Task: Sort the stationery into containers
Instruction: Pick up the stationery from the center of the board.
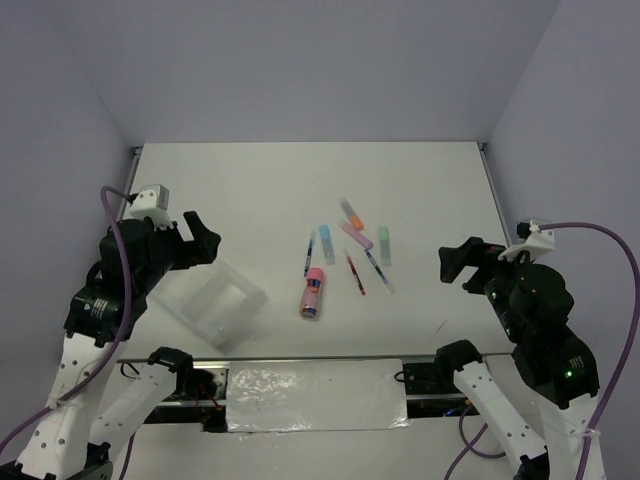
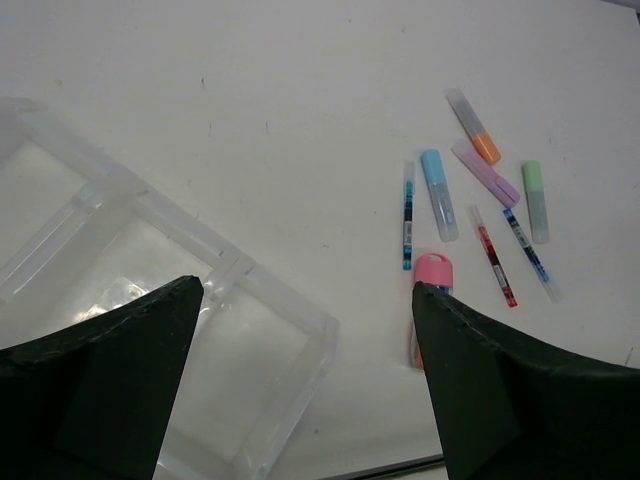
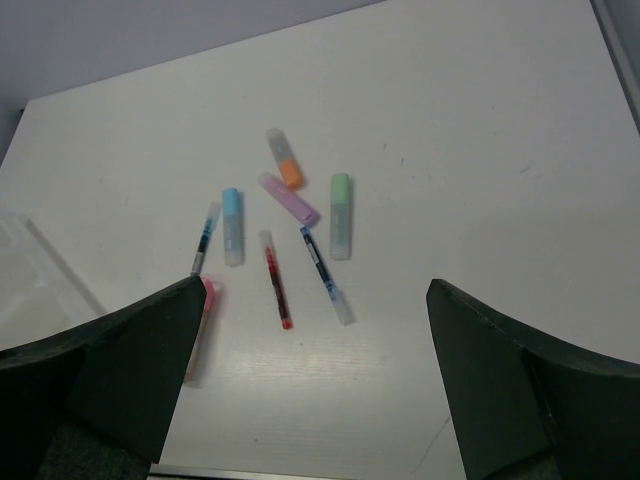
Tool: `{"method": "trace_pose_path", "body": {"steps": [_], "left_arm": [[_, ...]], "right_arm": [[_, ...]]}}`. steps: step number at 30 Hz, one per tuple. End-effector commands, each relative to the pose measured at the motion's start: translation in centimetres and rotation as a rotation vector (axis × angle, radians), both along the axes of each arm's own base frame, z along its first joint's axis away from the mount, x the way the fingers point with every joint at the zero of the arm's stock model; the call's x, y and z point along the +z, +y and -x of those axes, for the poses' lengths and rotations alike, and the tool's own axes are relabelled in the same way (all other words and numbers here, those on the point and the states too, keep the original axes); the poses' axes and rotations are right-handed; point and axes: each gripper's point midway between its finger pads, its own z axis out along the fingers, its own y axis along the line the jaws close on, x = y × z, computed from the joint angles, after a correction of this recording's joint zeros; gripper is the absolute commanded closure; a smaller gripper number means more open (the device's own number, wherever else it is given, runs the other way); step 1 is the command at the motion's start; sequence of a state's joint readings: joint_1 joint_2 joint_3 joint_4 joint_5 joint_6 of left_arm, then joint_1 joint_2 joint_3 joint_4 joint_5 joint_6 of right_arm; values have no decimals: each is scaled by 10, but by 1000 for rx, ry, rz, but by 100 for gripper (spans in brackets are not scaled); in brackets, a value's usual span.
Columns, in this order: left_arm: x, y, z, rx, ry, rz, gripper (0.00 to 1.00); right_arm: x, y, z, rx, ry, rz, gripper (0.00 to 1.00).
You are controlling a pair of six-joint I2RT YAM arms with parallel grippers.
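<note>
Clear tray [image 1: 215,305] lies empty, my left end effector [image 1: 200,238] and right end effector [image 1: 453,264] both wide and holding nothing, so sorting looks unstarted and I must first reach the pink tube [image 1: 312,291].

- Clear tray [image 2: 200,232]: near and left portions cut off by the left wrist view's edges; part of its floor is hidden behind one finger [image 2: 110,380] of the left gripper [image 2: 308,288].
- Pink tube [image 2: 433,270]: lower end concealed behind the other finger.
- Print on the blue pen [image 2: 407,215]: too small to read.
</note>
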State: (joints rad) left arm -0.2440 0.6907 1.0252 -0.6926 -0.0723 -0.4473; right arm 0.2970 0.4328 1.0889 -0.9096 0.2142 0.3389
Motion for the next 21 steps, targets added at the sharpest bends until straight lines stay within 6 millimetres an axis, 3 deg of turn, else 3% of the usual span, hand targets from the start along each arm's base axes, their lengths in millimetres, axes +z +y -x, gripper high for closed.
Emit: {"method": "trace_pose_path", "body": {"steps": [1,5,8,9,10,11,12,13,17,21], "left_arm": [[19,-5,-2,-20,-62,28,1],[-7,-28,-14,-79,11,93,1],[-32,-56,-26,-106,79,98,1],[-38,-81,-22,-167,91,83,1],[-59,-85,-32,-109,142,21,1],[-65,-108,-26,-166,158,-11,1],[-75,-117,-27,-168,188,-41,1],[-99,-125,-33,-158,246,-101,1],[-142,-166,-33,-249,314,-163,1],[-182,-193,-29,-285,382,-237,1]], "right_arm": [[12,0,8,24,-41,9,0],[9,13,4,78,-46,-25,0],[-8,22,-9,95,9,-40,0],[-14,27,-12,110,36,-43,0],[-23,30,-16,117,68,-44,0],[-30,36,-21,133,103,-49,0],[-35,39,-24,144,113,-51,0],[-37,42,-26,153,119,-57,0],[-42,50,-28,195,98,-69,0],[-54,50,-28,200,126,-50,0]]}}
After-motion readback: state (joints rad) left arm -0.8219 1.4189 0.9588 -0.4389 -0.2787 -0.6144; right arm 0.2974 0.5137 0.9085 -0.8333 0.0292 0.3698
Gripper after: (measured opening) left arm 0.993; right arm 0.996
